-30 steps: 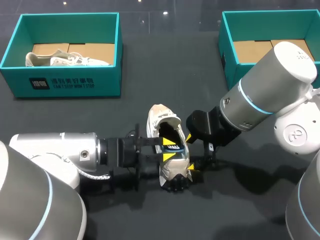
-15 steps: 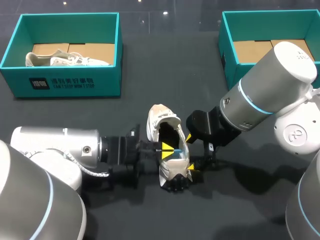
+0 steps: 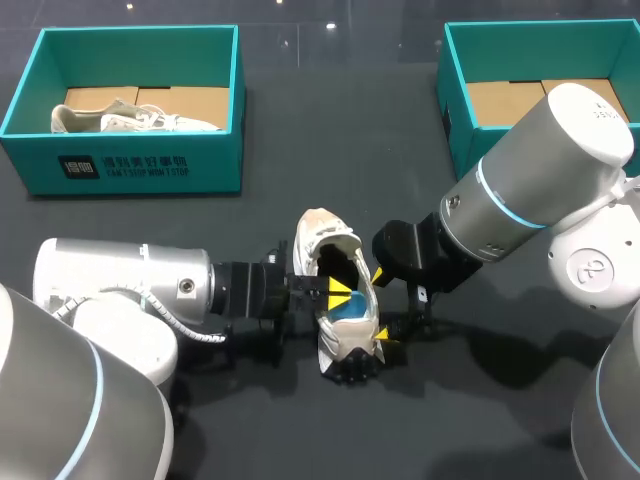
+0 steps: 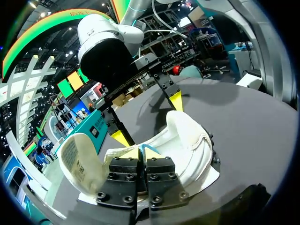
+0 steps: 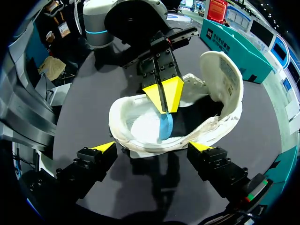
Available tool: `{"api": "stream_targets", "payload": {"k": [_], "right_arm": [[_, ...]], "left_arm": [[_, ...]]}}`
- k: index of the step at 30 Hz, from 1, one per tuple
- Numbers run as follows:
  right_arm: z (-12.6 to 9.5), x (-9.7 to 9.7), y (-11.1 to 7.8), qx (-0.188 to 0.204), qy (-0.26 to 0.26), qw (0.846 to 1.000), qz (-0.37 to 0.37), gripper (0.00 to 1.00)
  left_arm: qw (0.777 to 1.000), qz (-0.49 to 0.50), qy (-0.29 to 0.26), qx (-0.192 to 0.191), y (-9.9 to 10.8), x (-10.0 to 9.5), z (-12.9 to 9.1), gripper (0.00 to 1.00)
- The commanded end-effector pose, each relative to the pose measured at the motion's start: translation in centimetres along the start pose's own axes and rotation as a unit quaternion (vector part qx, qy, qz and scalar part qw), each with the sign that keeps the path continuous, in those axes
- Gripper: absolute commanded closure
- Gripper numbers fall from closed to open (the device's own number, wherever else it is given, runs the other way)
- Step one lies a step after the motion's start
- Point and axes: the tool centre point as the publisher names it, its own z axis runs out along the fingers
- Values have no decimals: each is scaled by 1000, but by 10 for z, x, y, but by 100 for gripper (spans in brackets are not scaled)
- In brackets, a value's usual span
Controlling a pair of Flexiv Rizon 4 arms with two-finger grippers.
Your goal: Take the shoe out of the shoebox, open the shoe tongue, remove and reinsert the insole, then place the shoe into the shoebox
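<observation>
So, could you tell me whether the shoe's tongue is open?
Open: the tongue stands folded back, away from the shoe's mouth.

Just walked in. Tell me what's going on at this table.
A white shoe lies on the table, tongue folded open. The left end effector is shut on the blue insole inside it. The right end effector is open, its fingers spread along the shoe's side. A second shoe sits in the left shoebox.

Our left arm (image 3: 120,290) and right arm (image 3: 540,180) are fat silver cylinders ringed in pale blue. Black screw-studded blocks (image 4: 136,180) carry the left pincer (image 3: 340,293) and right pincer (image 3: 380,304), both tipped yellow.
</observation>
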Motion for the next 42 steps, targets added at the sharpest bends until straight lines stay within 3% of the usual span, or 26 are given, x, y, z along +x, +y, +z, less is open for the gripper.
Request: {"api": "stream_targets", "payload": {"k": [1,12,24,30,36,42], "right_arm": [[1,1,0,0,-1,1000,0,0],[1,1,0,0,-1,1000,0,0],[1,1,0,0,-1,1000,0,0],[1,1,0,0,-1,1000,0,0],[1,1,0,0,-1,1000,0,0],[1,1,0,0,-1,1000,0,0]], "left_arm": [[1000,4,-1,6,-8,3,-12,74],[999,-1,16,29,-25,5,-25,73],[998,-28,58,17,-17,16,-12,76],[997,-29,76,5,-10,18,-3,90],[996,-36,82,-7,0,12,-4,90],[995,-36,89,0,-9,9,-19,87]]}}
